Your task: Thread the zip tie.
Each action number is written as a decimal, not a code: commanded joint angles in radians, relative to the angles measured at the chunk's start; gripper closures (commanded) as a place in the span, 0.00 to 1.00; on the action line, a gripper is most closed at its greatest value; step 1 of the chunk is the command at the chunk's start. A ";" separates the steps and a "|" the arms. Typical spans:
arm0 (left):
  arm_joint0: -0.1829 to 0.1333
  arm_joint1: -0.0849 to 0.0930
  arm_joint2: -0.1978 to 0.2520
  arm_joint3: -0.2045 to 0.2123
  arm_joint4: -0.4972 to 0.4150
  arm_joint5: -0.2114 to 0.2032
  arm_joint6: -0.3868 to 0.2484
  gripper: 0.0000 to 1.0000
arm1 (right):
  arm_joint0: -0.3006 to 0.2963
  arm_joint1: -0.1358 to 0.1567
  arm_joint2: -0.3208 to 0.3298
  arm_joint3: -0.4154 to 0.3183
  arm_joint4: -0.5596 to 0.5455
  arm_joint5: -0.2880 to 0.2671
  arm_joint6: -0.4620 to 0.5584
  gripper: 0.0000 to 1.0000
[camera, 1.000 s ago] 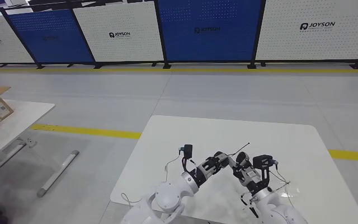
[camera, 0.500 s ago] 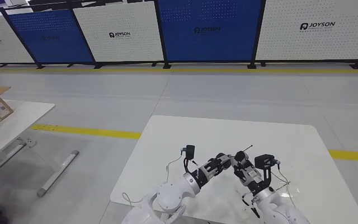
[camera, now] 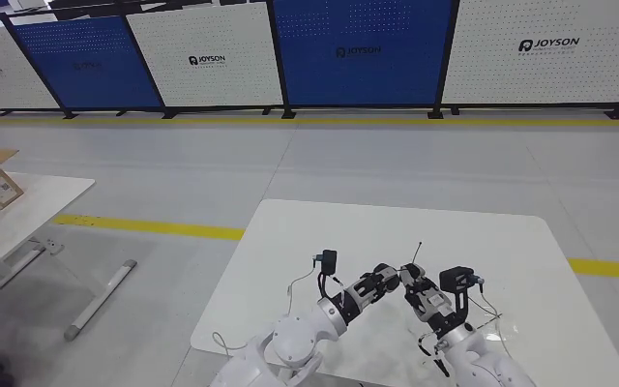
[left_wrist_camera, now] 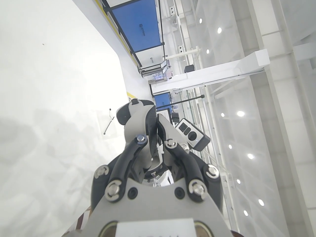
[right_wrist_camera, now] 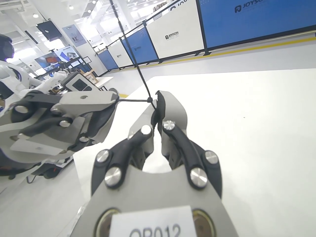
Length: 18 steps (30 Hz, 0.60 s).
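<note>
Zip tie (camera: 418, 253) sticks out over the table (camera: 503, 242).

The zip tie (right_wrist_camera: 127, 41) is disappearing between the pressed-together pads of the right gripper (right_wrist_camera: 158, 102); just beside the right gripper, its other strand is vanishing inside the left gripper (right_wrist_camera: 114, 102).

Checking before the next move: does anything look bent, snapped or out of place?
Nothing stands out. The zip tie is held by the left gripper and the right gripper above the table, its long end pointing up, no break visible.
</note>
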<state>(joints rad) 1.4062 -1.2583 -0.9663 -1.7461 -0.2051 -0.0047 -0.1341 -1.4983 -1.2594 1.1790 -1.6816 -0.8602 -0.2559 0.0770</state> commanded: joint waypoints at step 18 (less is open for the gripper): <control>0.009 -0.001 -0.007 0.001 0.010 -0.043 0.000 1.00 | 0.000 0.001 0.001 0.005 0.021 -0.014 0.029 0.74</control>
<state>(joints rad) 1.4163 -1.2589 -0.9740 -1.7475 -0.1960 -0.0523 -0.1357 -1.4969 -1.2591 1.1774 -1.6756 -0.8437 -0.2680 0.1022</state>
